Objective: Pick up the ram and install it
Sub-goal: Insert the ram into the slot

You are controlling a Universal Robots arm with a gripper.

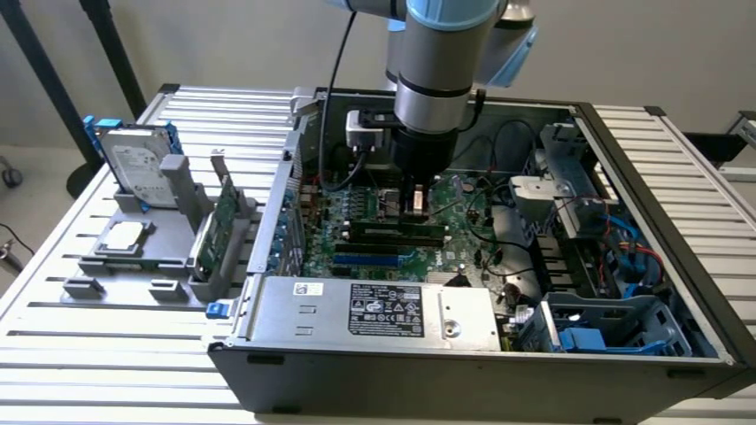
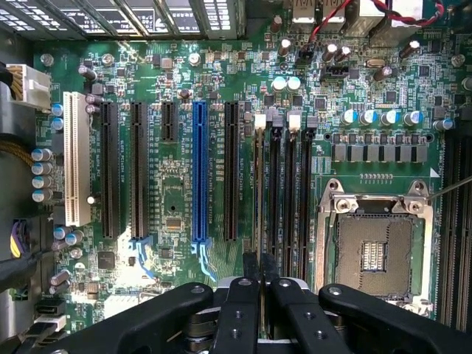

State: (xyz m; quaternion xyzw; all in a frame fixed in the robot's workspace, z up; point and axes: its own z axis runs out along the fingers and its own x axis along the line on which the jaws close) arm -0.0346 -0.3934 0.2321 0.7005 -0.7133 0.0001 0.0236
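Gripper (image 2: 259,269) fingers are squeezing shut on the top edge of the ram (image 2: 259,192), standing in its slot mid-frame; it is looking light, thin, stiff and easy to break.

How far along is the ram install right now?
Pickup looks done: the tool is shut on what seems to be the ram, seen edge-on. In hand: it is lined up along the outermost of the memory slots. Left: seating; I cannot tell if it is pressed home.

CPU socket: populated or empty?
Empty. The CPU socket shows a bare contact grid inside its metal frame in the wrist view, with no chip or cooler.
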